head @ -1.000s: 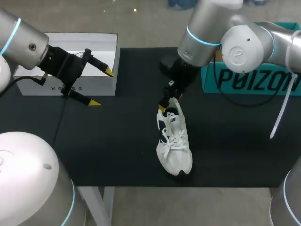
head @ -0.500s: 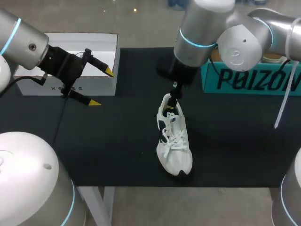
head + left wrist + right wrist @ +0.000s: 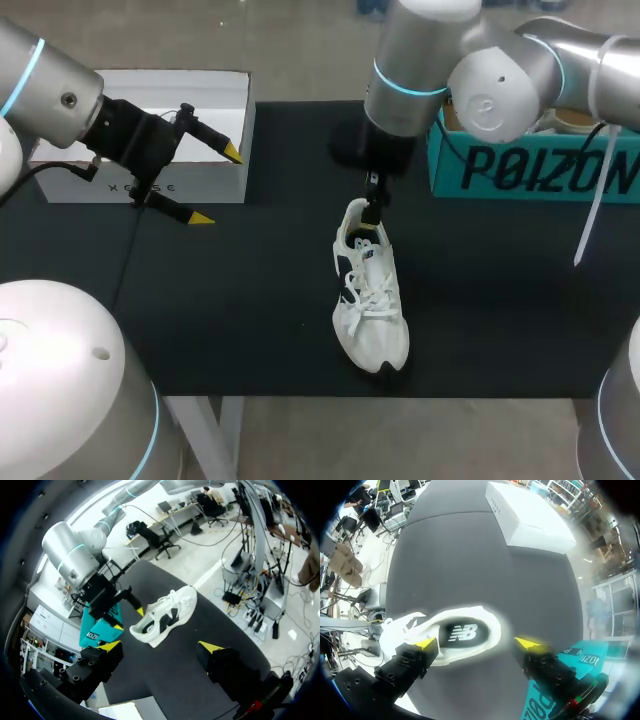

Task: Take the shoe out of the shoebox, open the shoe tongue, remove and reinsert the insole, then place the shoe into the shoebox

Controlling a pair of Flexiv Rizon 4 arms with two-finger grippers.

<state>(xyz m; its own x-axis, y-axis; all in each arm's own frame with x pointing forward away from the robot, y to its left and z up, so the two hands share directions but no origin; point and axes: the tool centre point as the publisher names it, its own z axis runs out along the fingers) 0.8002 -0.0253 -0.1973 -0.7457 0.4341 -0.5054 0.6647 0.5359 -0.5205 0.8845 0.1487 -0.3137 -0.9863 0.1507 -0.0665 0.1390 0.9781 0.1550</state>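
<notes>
Overhead and wrist views, shoe [image 3: 368, 290] shared

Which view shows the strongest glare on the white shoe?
Right wrist view: the shoe glows with a pale halo against the dark table. Head view: bright, yet its laces show clearly. Left wrist view: evenly lit, no halo.

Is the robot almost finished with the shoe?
Not yet. Done: the shoe is out and lies on the table. In hand: the right gripper hangs open over its heel opening, where the insole shows. To do: probably the insole work, then boxing the shoe.
</notes>
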